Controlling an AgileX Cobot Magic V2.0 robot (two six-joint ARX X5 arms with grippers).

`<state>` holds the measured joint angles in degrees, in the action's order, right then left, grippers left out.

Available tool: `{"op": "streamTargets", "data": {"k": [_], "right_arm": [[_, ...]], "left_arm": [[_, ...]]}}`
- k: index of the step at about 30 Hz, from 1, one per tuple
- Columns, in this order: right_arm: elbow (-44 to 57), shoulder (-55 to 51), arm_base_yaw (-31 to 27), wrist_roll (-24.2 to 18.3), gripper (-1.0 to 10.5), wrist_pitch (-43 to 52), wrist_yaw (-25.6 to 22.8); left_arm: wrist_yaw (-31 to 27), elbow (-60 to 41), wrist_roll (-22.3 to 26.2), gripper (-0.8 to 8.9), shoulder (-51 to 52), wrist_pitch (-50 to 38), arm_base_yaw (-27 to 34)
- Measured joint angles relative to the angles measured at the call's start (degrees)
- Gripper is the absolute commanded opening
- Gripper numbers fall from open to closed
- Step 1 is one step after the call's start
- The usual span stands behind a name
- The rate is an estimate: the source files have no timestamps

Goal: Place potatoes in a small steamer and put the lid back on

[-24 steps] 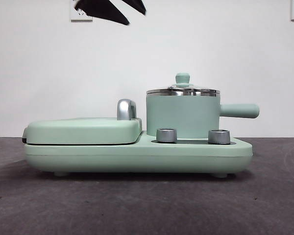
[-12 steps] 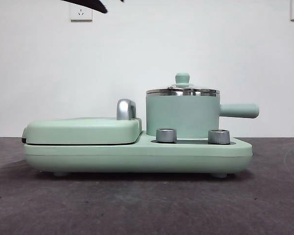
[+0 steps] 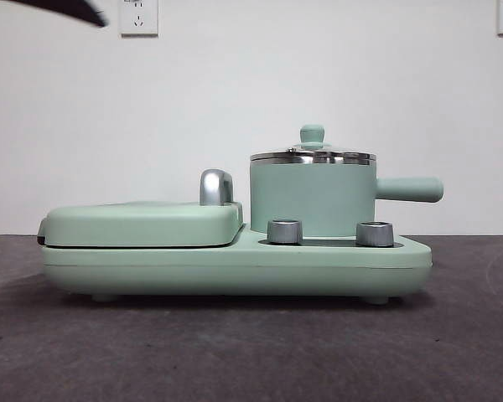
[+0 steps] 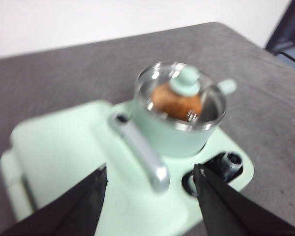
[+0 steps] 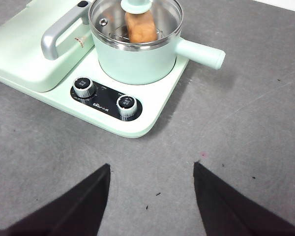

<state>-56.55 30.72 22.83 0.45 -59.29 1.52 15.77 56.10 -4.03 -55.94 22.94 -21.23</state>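
Observation:
The mint-green small steamer (image 3: 313, 199) stands on the right half of the appliance base, its stubby handle (image 3: 411, 189) pointing right. The glass lid (image 3: 313, 156) with its green knob (image 3: 312, 134) sits on the steamer. Through the lid the orange-brown potato (image 5: 140, 28) shows inside the pot, also seen as the potato (image 4: 176, 101) from the left wrist. My left gripper (image 4: 151, 173) hangs open and empty above the griddle side, away from the steamer (image 4: 174, 132). My right gripper (image 5: 151, 167) is open and empty over the table in front of the steamer (image 5: 137, 61).
The flat mint-green griddle (image 3: 142, 223) with a chrome handle (image 3: 215, 186) fills the base's left half. Two steel dials (image 3: 285, 231) (image 3: 375, 234) sit in front of the pot. A black arm tip (image 3: 67, 10) shows at the top left corner.
The black arm tip has drawn back up and to the left, almost out of the front view. The steamer, lid and griddle have not moved.

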Motion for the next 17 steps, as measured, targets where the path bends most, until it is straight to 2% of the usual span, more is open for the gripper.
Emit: {"op": "streamTargets", "data": {"k": [4, 6, 10, 11, 12, 13, 17], "right_arm": [[0.0, 0.0, 0.0, 0.0, 2.6, 0.0, 0.0], [0.0, 0.0, 0.0, 0.0, 2.6, -0.3, 0.0], [0.0, 0.0, 0.0, 0.0, 2.6, -1.0, 0.0], [0.0, 0.0, 0.0, 0.0, 1.8, -1.0, 0.0], [0.0, 0.0, 0.0, 0.1, -0.3, -1.0, 0.0], [0.0, 0.0, 0.0, 0.2, 0.3, -1.0, 0.0], [0.0, 0.0, 0.0, 0.0, 0.2, -0.2, 0.0]], "left_arm": [[-3.1, -7.8, -4.2, 2.79, 9.5, 2.5, 0.2], [-5.1, -8.8, -5.5, 2.79, 12.4, 5.7, 0.2], [-5.6, -8.8, -7.0, 2.68, 16.5, 11.5, 0.2], [-5.6, -8.8, -7.2, 1.87, 17.2, 12.2, 0.2], [-5.6, -8.8, -7.2, -0.31, 17.8, 12.7, 0.2], [-5.6, -8.8, -7.2, 0.21, 18.3, 12.8, 0.2], [-5.6, -8.8, -7.3, 0.06, 19.7, 12.9, 0.2]]}}
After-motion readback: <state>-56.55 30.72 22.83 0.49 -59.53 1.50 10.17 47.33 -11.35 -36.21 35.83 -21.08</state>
